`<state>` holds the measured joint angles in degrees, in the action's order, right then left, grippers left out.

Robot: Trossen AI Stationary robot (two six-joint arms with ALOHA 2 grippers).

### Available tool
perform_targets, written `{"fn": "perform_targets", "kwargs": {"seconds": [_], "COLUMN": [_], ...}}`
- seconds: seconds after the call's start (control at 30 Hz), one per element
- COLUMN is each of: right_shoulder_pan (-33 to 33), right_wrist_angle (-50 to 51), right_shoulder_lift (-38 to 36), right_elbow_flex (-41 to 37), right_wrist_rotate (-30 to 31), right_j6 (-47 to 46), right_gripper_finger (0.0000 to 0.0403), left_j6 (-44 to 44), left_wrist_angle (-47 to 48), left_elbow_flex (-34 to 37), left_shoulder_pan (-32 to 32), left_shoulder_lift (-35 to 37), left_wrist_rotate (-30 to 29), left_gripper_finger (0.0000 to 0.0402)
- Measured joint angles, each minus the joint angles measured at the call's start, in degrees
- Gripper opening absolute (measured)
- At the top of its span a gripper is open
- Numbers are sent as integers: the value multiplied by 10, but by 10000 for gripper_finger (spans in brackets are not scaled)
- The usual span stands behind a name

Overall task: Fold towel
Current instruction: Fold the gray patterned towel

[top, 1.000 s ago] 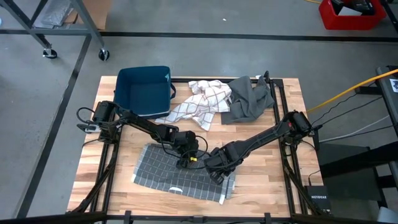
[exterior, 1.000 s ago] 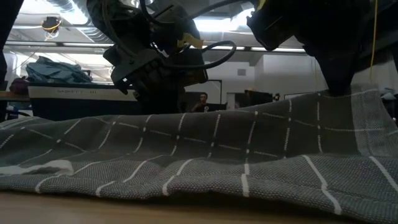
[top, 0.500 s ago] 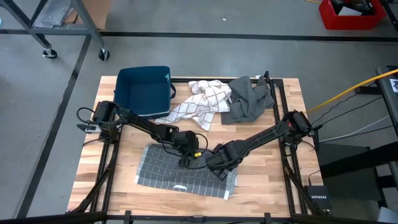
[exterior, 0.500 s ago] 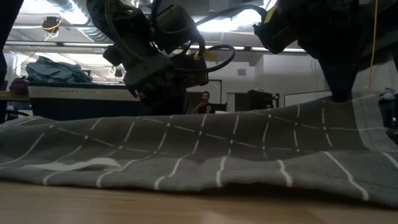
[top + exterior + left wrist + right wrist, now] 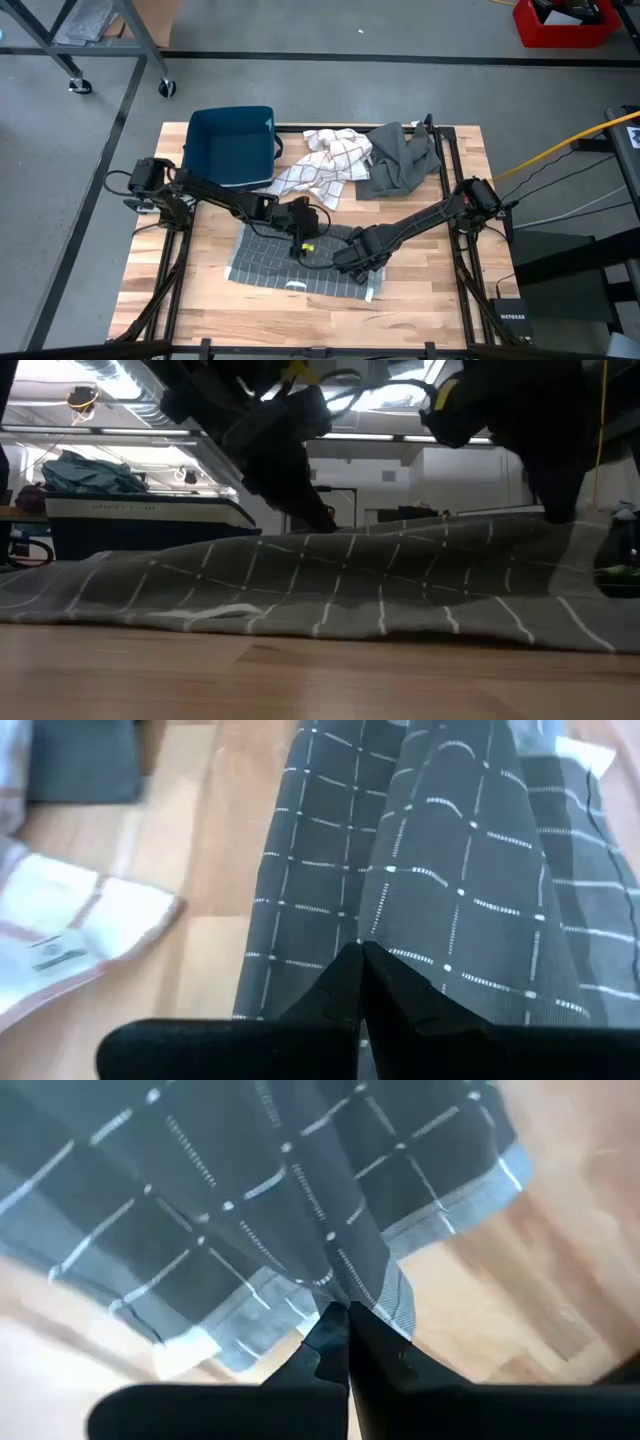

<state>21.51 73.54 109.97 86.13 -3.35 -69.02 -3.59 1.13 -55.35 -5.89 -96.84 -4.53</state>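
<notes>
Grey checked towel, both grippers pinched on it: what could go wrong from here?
1. The left gripper and right gripper each pinch only a small ridge of the grey checked towel; cloth could slip out mid-lift.
2. The towel already lies bunched in ridges, so the fold may come out crooked.
3. The white checked towel lies close behind; a swinging arm could drag it.

Towel drawn up the table by both pinching grippers

The left gripper (image 5: 297, 243) and right gripper (image 5: 352, 262) have moved toward 12 o'clock, apparently dragging the grey checked towel (image 5: 265, 262) along, so it shows shorter.
</notes>
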Motion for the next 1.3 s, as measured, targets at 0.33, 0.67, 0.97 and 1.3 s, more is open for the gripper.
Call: {"fn": "perform_targets", "kwargs": {"seconds": [0.33,0.67,0.97,1.3], "right_shoulder_pan": [-46,-84,-100,-95], "right_wrist_angle": [7,2,0,-101], "right_shoulder_lift": [0,0,0,0], "right_elbow_flex": [0,-1,-1,-1], "right_wrist_rotate": [122,245,248,156], "right_j6": [-12,13,29,-5], "right_gripper_finger": [6,29,145,212], "left_j6": [11,-7,-7,-64], "left_wrist_angle": [58,59,60,60], "left_elbow_flex": [0,7,7,7], "left_shoulder_pan": [25,63,89,119], "left_shoulder_lift": [-10,-34,-37,-37], "left_wrist_rotate": [-72,-80,-82,-77], "left_gripper_finger": [0,6,62,90]}}
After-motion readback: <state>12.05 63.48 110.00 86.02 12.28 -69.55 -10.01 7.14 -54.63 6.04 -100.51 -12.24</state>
